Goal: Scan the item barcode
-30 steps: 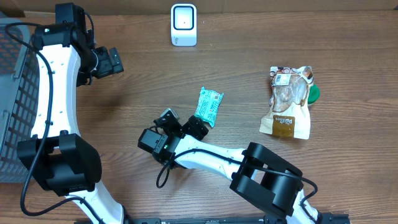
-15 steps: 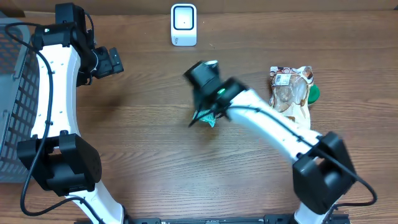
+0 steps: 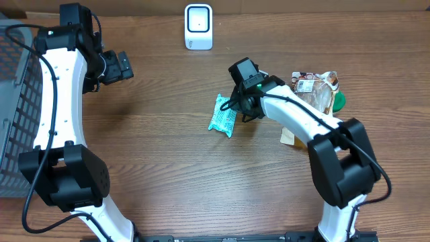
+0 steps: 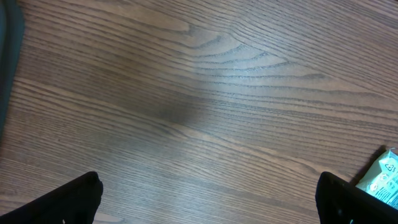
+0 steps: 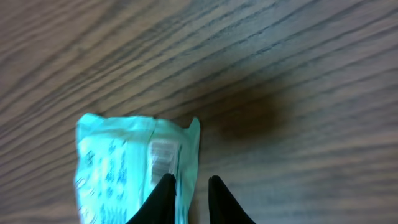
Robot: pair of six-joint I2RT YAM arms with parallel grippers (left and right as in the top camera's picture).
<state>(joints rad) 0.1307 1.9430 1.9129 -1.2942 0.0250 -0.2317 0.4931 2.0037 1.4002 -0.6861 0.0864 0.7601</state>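
A teal snack packet (image 3: 222, 115) lies flat on the wooden table mid-scene, and its printed end shows in the right wrist view (image 5: 130, 168). My right gripper (image 3: 240, 109) is at the packet's right edge. Its jaws (image 5: 188, 182) have closed narrow, with the packet's edge seam between the two fingertips. The white barcode scanner (image 3: 199, 27) stands at the back of the table, well apart from the packet. Far to the left, my left gripper (image 3: 125, 67) hangs open above bare wood (image 4: 208, 190), holding nothing. A corner of the packet (image 4: 382, 180) shows at that view's lower right.
A brown and clear food pouch (image 3: 312, 111) lies to the right, under the right arm, with a green item (image 3: 340, 101) at its far side. A grey wire basket (image 3: 13, 101) runs along the left edge of the table.
The right arm swung from the front left, over the packet, to its right edge. Its jaws narrowed from wide open onto the edge. The left arm stayed still.
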